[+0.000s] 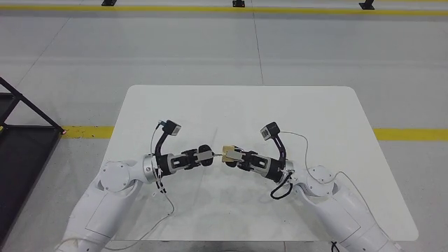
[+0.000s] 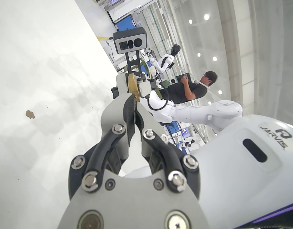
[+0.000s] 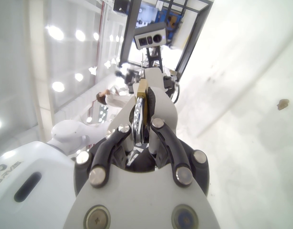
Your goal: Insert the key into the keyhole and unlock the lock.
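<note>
Your left gripper (image 2: 133, 100) is pressed together on the key (image 1: 218, 155), a thin bit that pokes out toward the lock. Your right gripper (image 3: 144, 91) is pinching the lock (image 3: 142, 86) by its shiny loop, with the gold body sticking out in front. The two grippers meet nose to nose in the air, above the middle of the table (image 1: 315, 112). The key's tip is right at the gold body, but you cannot tell if it is inside the hole or just touching it.

I think you are at the push-in step. Next, you need to line the key up straight with the hole and push it gently all the way in. Then turn your left wrist while the right gripper holds the lock tight. If the key sits a bit crooked, it may jam or slip in the pads.

You have room to move toward the far edge and out to both sides. The near edge of the table is close below your arms. A small brown crumb (image 2: 29, 114) lies on the table, apart from the grippers. A black rack (image 1: 21, 133) stands on the floor off the left edge, well apart from your arm.
</note>
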Robot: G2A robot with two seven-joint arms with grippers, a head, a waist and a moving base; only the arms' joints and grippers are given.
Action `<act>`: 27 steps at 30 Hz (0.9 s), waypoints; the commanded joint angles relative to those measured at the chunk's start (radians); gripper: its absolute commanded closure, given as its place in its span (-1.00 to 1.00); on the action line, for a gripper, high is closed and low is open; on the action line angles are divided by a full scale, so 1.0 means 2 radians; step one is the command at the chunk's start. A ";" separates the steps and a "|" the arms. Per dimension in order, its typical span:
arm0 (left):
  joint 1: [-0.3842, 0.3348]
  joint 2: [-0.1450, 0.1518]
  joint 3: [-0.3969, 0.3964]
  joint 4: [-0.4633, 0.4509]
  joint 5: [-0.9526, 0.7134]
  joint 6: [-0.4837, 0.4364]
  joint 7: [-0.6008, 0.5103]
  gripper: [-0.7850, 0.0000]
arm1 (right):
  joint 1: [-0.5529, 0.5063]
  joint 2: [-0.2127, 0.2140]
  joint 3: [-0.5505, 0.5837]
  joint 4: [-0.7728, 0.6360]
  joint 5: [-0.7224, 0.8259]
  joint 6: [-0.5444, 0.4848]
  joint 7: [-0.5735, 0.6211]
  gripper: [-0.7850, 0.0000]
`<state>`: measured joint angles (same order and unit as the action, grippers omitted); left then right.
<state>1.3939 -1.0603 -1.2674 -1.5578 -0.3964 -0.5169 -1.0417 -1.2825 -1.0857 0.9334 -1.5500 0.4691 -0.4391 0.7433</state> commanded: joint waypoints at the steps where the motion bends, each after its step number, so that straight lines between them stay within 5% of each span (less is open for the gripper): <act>1: -0.001 0.000 0.000 0.000 0.001 0.000 0.002 1.00 | 0.000 0.000 0.000 0.000 0.000 0.000 0.000 1.00; 27: -0.006 0.002 0.011 0.005 0.000 0.001 0.008 1.00 | 0.000 0.000 0.000 0.000 0.000 0.000 0.000 1.00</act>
<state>1.3811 -1.0573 -1.2450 -1.5482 -0.3960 -0.5145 -1.0247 -1.2825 -1.0856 0.9334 -1.5500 0.4691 -0.4391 0.7433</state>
